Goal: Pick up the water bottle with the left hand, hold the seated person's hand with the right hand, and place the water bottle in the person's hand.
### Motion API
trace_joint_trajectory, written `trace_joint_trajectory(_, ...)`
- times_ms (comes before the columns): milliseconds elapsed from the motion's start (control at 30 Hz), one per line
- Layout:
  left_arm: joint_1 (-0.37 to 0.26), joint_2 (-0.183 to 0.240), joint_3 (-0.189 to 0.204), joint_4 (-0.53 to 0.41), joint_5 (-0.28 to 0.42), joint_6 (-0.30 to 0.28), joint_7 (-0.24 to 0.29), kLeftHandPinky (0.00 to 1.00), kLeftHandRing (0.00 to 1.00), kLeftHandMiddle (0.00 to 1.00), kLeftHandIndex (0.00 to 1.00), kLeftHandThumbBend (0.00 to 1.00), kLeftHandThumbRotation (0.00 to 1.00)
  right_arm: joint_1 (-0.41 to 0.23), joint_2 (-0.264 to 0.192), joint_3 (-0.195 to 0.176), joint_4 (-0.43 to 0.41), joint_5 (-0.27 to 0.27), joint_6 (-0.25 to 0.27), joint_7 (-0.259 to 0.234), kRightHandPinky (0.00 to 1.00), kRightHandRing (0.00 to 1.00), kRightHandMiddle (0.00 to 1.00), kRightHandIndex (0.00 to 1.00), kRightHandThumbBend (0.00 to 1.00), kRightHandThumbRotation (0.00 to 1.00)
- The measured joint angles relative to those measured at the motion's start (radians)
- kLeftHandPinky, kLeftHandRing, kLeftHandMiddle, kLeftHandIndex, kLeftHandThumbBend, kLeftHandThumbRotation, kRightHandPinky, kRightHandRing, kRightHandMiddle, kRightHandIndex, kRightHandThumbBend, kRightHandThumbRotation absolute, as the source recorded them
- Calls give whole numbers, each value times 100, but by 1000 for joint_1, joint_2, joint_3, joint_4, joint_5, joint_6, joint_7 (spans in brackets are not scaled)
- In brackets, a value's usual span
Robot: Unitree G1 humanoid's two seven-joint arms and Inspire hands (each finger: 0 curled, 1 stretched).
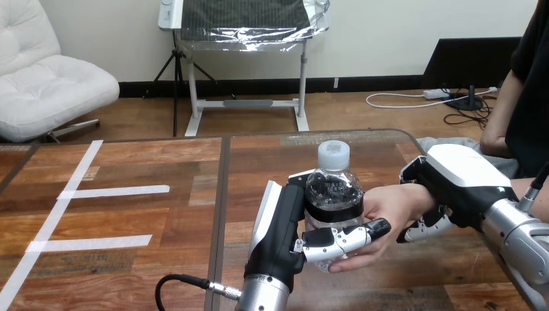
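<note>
Head view.
- Left hand (281, 220): comes in from the bottom edge. Fingers are wrapped round the water bottle (333, 188), with one jointed finger across the lower front of it. Firm grip, bottle upright, white cap on.
- Water bottle: at mid-desk, right of centre, between the left hand and the person's hand (388, 204). The person's hand cups it from the right, fingertips showing under its base. Both hands are on the bottle. Cannot tell whether its base clears the desk (162, 214).
- Right hand (453, 175): white back lies over the person's wrist, fingers curled beneath it. Reads as clasping the wrist rather than the palm.
- White tape strips (113, 191) on the desk's left part, well apart from the work.

Judgement: handover stage; the bottle is in the person's hand but not released.

Risks from here:
1. If the left hand opens before the person's fingers close, the bottle tips or drops. Their grasp looks loose and open on the near side.
2. The finger across the bottle's front lies just beside the person's fingertips, so it may catch them on withdrawal and drag the bottle out.
3. If the right hand shifts on the wrist, it jolts the receiving hand.
</note>
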Motion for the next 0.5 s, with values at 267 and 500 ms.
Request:
trace_joint_trajectory(267, 0, 0, -1, 0, -8, 0, -2, 33, 38, 42, 43, 65, 0, 0, 0, 0, 0, 0, 0, 0, 19, 25, 33, 36, 74, 0)
trace_joint_trajectory(500, 0, 0, -1, 0, -10, 0, -2, 33, 38, 42, 43, 65, 0, 0, 0, 0, 0, 0, 0, 0, 19, 24, 32, 37, 74, 0)
